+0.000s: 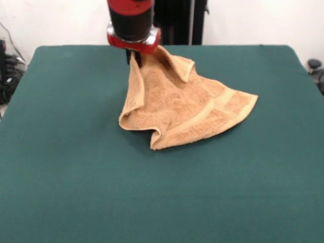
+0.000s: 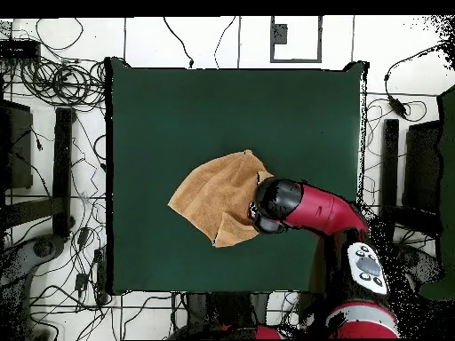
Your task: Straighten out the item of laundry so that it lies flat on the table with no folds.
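Note:
The tan-orange towel (image 1: 187, 109) lies crumpled on the green table (image 1: 76, 177), with a flat woven band along its right side. One corner is lifted into a peak, and the cloth folds over itself at the left and front. My gripper (image 1: 134, 58) comes down from above and is shut on that raised corner at the towel's far left. In the overhead view the towel (image 2: 213, 200) sits near the table's (image 2: 160, 115) middle. The red and black arm (image 2: 302, 206) covers its right corner and hides the gripper. No white label shows.
The robot's dark pedestal (image 1: 179, 20) stands behind the table's far edge. Cables and black stands (image 2: 62, 160) crowd the floor on both sides of the table. The arm's base (image 2: 364, 266) sits at the table's near right edge in the overhead view.

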Controlling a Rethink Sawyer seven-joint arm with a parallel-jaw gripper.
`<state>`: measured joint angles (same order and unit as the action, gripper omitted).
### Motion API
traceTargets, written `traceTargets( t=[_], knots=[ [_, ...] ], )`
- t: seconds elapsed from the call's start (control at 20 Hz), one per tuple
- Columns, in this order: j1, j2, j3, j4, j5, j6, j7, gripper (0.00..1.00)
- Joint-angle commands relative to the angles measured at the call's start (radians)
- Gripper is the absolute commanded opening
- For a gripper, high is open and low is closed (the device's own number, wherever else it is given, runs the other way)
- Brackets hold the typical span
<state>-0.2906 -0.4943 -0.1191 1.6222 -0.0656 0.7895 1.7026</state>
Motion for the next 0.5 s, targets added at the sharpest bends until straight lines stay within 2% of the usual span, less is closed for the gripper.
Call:
traceTargets(
  t=[0.05,0.3,0.5],
  knots=[
    [0.003,0.108,0.074,-0.037,-0.021,-0.04,0.084,0.0],
    [-0.006,0.155,0.08,-0.095,-0.023,-0.036,0.07,0.0],
    [0.017,0.152,0.044,-0.122,-0.038,-0.03,0.092,0.0]
  ],
)
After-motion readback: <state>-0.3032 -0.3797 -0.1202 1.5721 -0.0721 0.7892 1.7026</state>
